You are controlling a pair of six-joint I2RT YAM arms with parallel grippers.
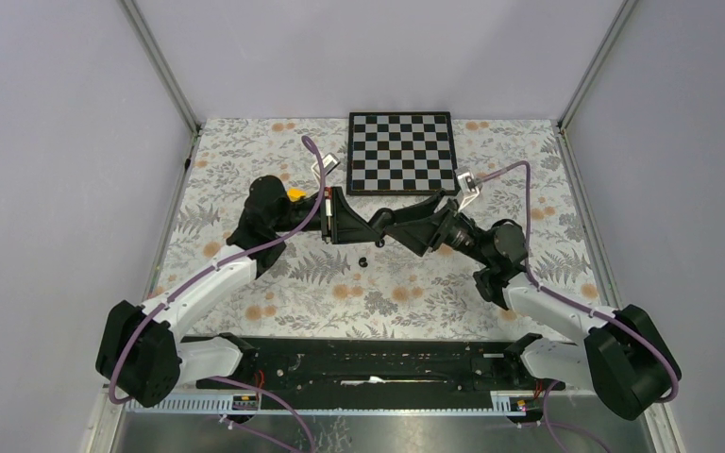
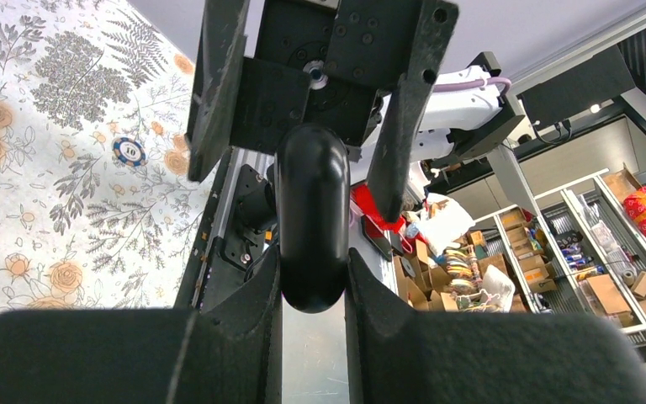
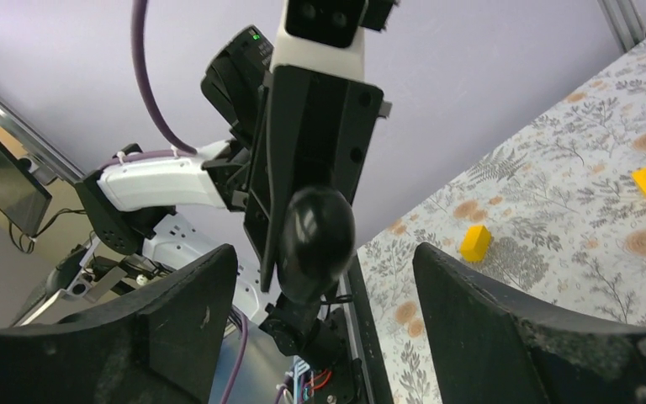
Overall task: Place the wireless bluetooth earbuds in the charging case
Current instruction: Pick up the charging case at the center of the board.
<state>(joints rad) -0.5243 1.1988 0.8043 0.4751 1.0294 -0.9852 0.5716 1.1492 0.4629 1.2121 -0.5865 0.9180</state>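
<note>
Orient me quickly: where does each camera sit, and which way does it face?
Top external: above and behind the bases, looking down on the table and chessboard; left gripper and right gripper meet mid-table.
Left wrist: on the left arm, facing the right gripper; its own fingers clamp the black case.
Right wrist: on the right arm, facing the left gripper; its own fingers stand wide apart.
Shared: both wrist views show the black case, from opposite ends.

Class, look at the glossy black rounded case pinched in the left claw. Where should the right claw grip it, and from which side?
Probably the free rounded end of the glossy black rounded case, which juts beyond the left claw. Come head-on from opposite that claw, with the open right claw straddling the case's smooth long sides.
</note>
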